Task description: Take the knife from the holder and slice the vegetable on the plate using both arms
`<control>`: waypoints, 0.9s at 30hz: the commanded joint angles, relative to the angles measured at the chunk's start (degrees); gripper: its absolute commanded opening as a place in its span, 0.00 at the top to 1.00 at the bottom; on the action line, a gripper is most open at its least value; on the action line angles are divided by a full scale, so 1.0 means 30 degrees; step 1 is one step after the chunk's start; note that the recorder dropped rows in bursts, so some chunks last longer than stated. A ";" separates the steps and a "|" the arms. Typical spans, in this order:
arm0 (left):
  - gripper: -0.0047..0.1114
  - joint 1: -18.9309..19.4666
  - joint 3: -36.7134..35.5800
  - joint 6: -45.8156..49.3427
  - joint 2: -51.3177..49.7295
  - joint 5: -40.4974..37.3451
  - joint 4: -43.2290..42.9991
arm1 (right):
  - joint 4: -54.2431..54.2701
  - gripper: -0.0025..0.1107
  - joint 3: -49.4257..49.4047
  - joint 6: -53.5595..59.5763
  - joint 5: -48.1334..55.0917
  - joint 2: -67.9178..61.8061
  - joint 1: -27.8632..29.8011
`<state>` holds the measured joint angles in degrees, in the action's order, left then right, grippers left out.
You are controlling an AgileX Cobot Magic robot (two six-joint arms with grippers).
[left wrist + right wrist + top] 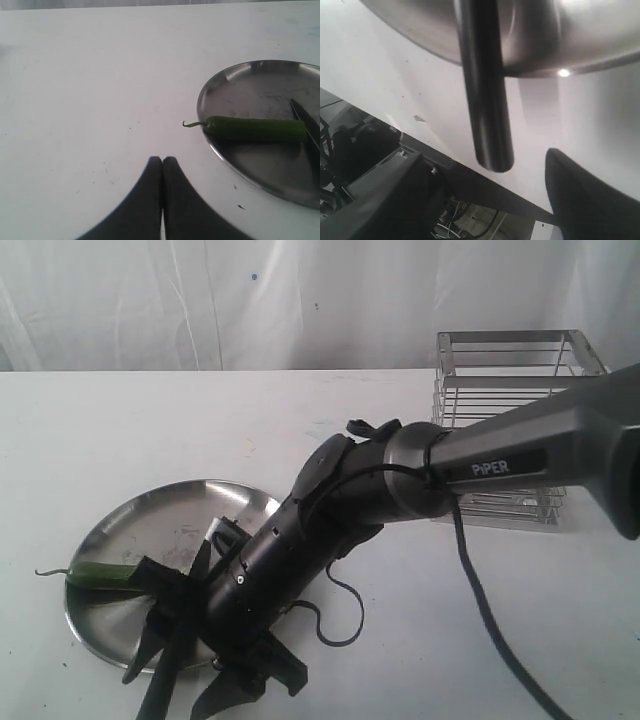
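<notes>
Our right gripper hangs low over the near rim of the plate with its jaws spread and nothing between them. In the right wrist view one finger stands clear of the knife handle, not touching it. Our left gripper is pressed shut on nothing, over the bare table just beside the plate.

The knife lies loose. Its dark blade rests in the dish near the blunt end of the vegetable, and its handle runs out over the rim and ends above the table. The vegetable lies across the plate's edge with its curled stem poking past the rim. We cannot see any separate slice. The holder stands well apart at the back.

We judge the knife light and stiff, but its round, smooth handle looks likely to roll or slip. The overhanging part of the handle seems the best place to take it, since the fingers can close from both sides there without scraping steel.

The pepper looks light, waxy and round, so it will probably skid on the shiny plate under a blade. We would pin it near the stem end with the left gripper, gently, since its thin wall should crush easily.
</notes>
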<state>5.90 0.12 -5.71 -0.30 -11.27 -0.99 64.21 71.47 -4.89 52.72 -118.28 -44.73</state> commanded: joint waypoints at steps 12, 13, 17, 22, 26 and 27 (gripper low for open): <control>0.96 -0.0135 -0.0041 -0.0009 0.0100 0.0013 0.0081 | 0.1759 0.42 -0.0087 0.1211 -0.2298 -0.0828 -0.0931; 0.96 -0.0135 -0.0041 -0.0009 0.0100 0.0013 0.0081 | 0.2100 0.42 -0.0087 0.1434 -0.2298 -0.0918 -0.1027; 0.96 -0.0135 -0.0041 -0.0009 0.0100 0.0013 0.0081 | 0.2789 0.43 -0.0087 0.1630 -0.3090 -0.1196 -0.1116; 0.96 -0.0135 -0.0041 -0.0009 0.0100 0.0013 0.0081 | 0.2789 0.47 -0.0087 0.1630 -0.3178 -0.1461 -0.1116; 0.96 -0.0135 -0.0041 -0.0009 0.0100 0.0013 0.0081 | 0.2789 0.64 -0.0087 0.1630 -0.3058 -0.1717 -0.1116; 0.96 -0.0135 -0.0041 -0.0009 0.0100 0.0013 0.0081 | 0.2789 0.70 -0.0087 0.1630 -0.3058 -0.1717 -0.1116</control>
<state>5.90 0.12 -5.71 -0.30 -11.27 -0.99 73.28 71.47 -0.83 44.18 -122.78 -47.96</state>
